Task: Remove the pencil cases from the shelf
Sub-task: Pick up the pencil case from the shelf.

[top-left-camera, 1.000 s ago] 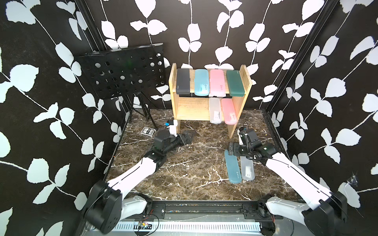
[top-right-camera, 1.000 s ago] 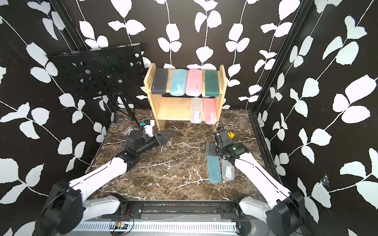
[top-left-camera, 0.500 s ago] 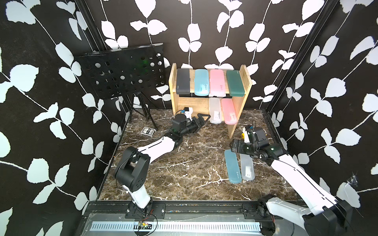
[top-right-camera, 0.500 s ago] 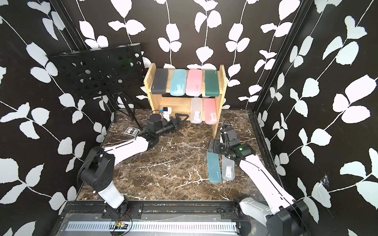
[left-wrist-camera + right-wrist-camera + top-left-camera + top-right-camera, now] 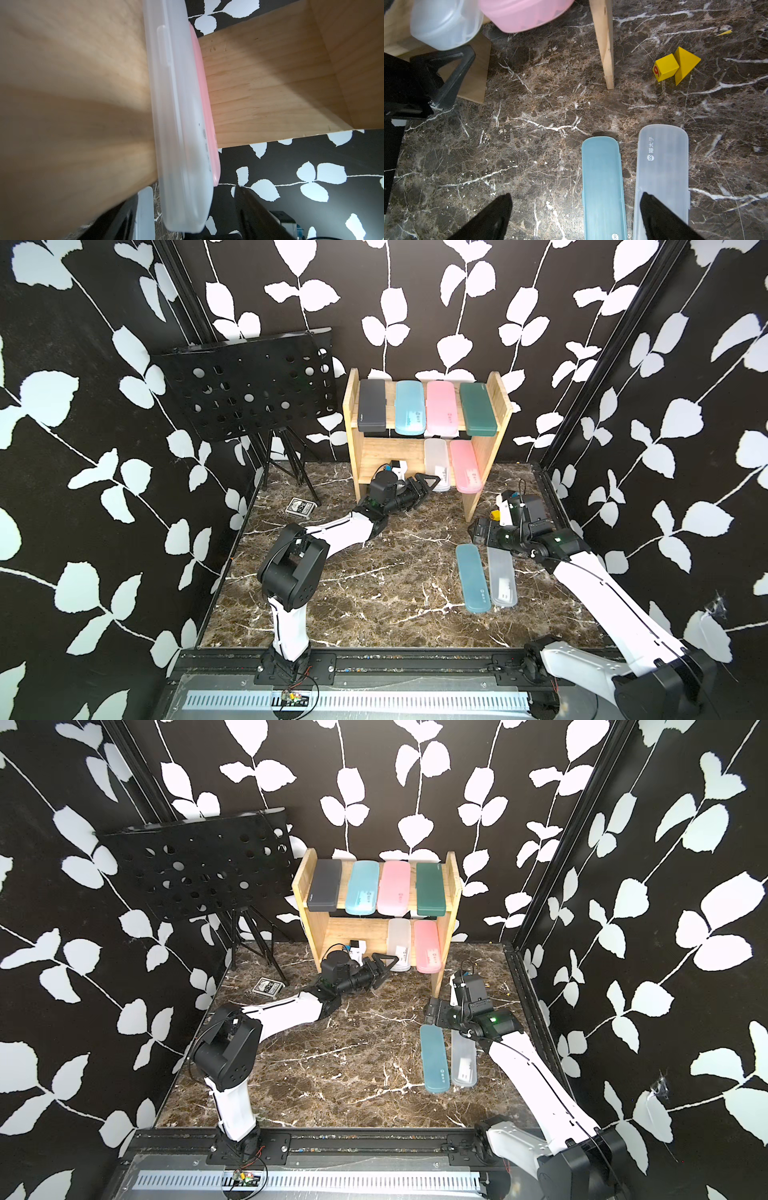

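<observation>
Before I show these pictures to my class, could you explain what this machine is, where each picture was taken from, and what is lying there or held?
It is a robot with two white arms, each ending in a two-fingered hand. Two pictures look down on the whole scene; two come from wrist cameras. On the marble table stands a wooden shelf holding six pencil cases; a teal case and a clear case lie on the table. The left hand straddles the end of the frosted case on the lower tier, not visibly clamped. The right hand is open and empty.
</observation>
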